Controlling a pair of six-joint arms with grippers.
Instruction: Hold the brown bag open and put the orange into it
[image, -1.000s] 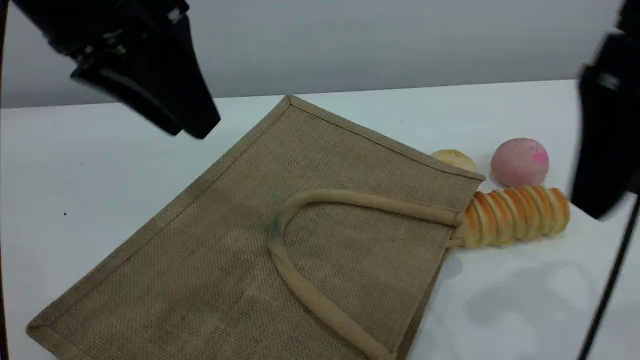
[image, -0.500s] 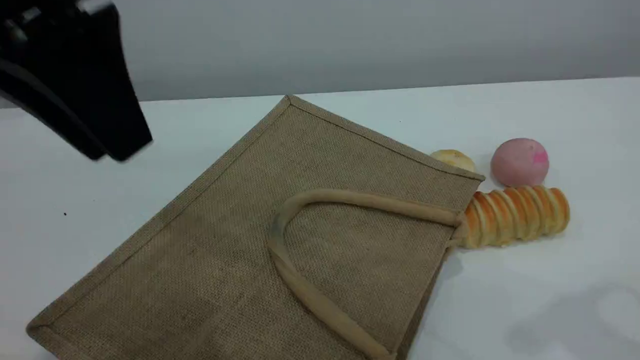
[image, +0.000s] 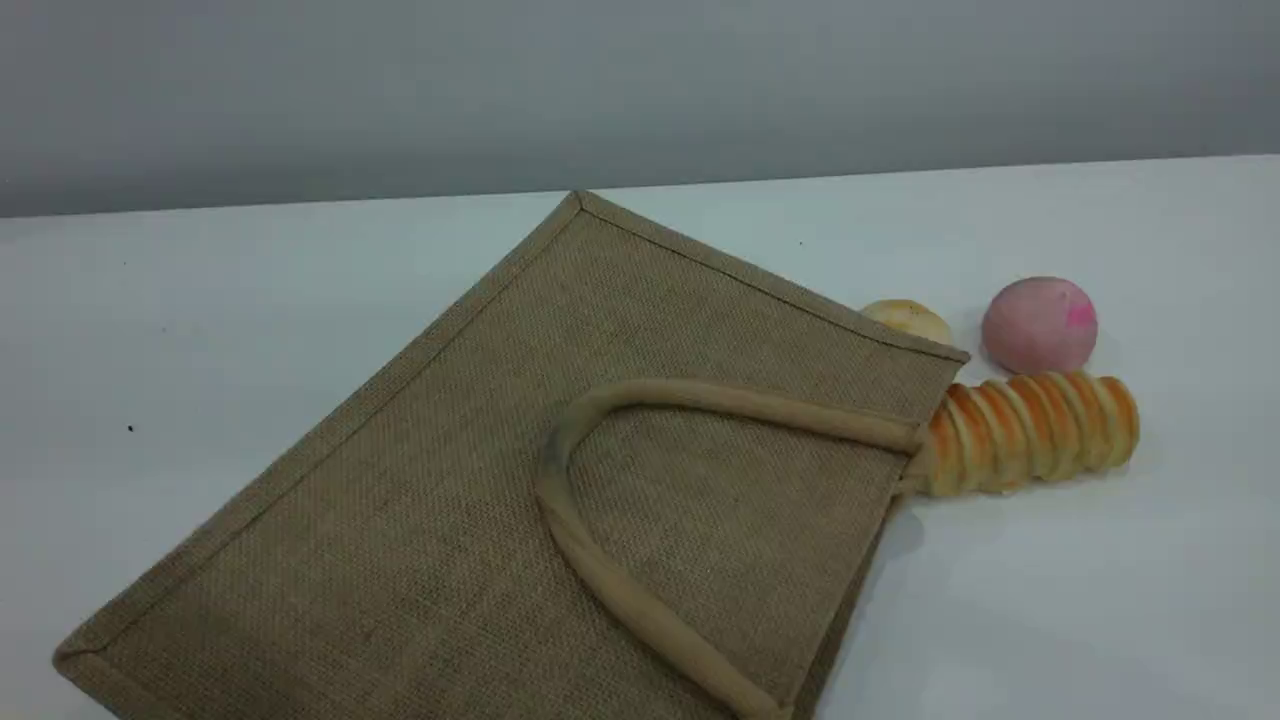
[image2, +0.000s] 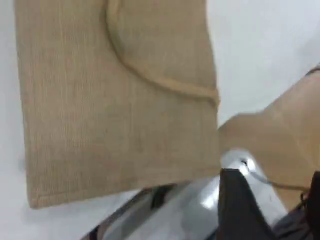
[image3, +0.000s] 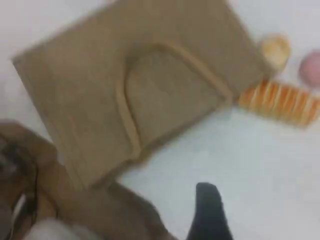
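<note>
The brown bag (image: 450, 480) lies flat mid-frame and no orange shows, so the empty, wide-apart right tool (image3: 210, 212) might grab the pink bun (image: 1040, 325) at right by mistake; the left tool (image2: 240, 200) I cannot tell.

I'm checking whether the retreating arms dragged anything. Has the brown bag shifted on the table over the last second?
No. The brown bag has the same corners and still touches the striped bread roll.

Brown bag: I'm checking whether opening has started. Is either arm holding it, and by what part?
Nothing is held. The brown bag lies flat on the table, its handle untouched.
</note>
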